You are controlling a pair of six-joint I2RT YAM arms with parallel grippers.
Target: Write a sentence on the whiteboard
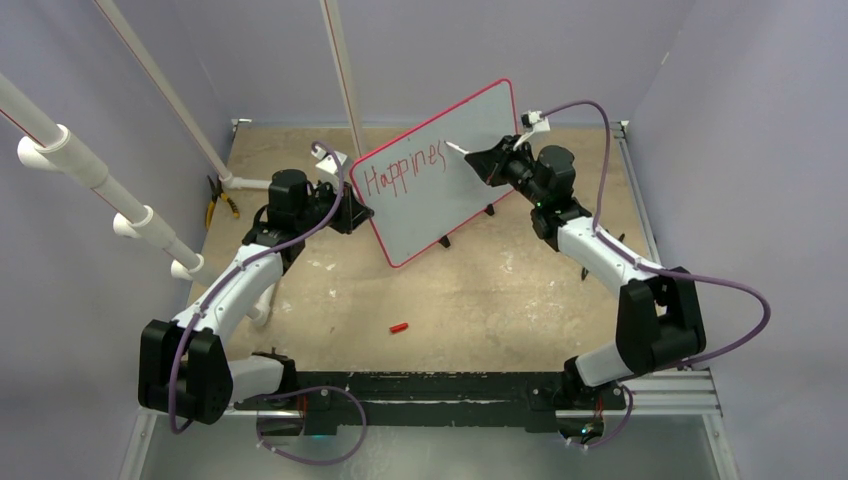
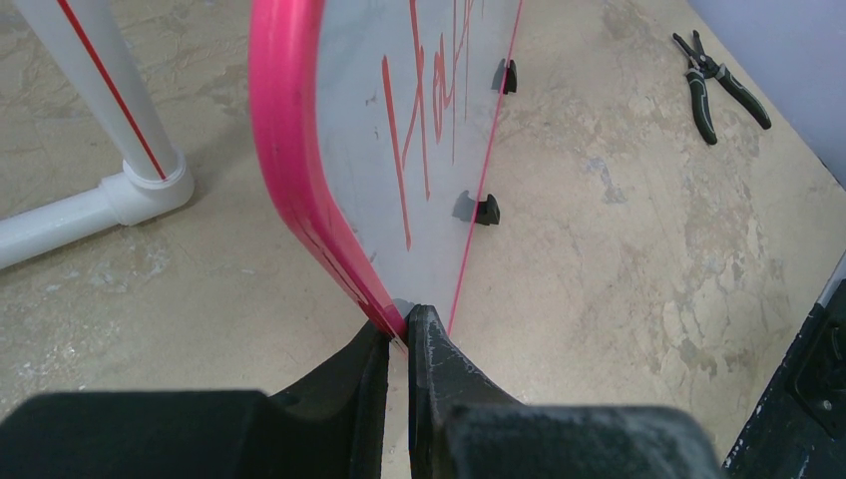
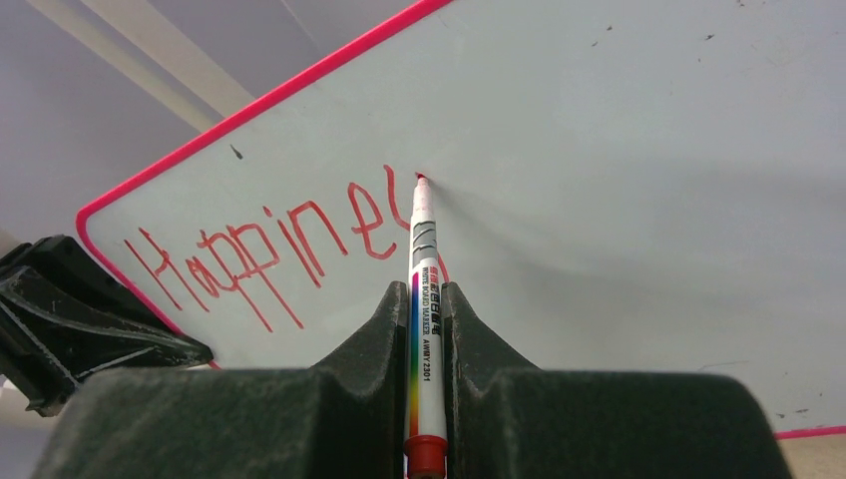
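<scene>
Left gripper (image 2: 404, 321) clamps the red-rimmed pale whiteboard (image 1: 470, 190); right gripper (image 3: 427, 291), pinching a white marker (image 3: 423, 249), should extend the unfinished red handwritten lettering (image 3: 261, 254) rightward.

The whiteboard (image 1: 455, 190) is done in pale grey-white, trimmed with a thin pinkish-red rim, black feet underneath. The lettering (image 1: 403, 170) is laid down in red. The marker (image 3: 427, 289) is white-bodied, rainbow-striped along one side, black-printed, red-ended. The table (image 1: 480, 290) is mottled tan, kinda blotchy.
</scene>
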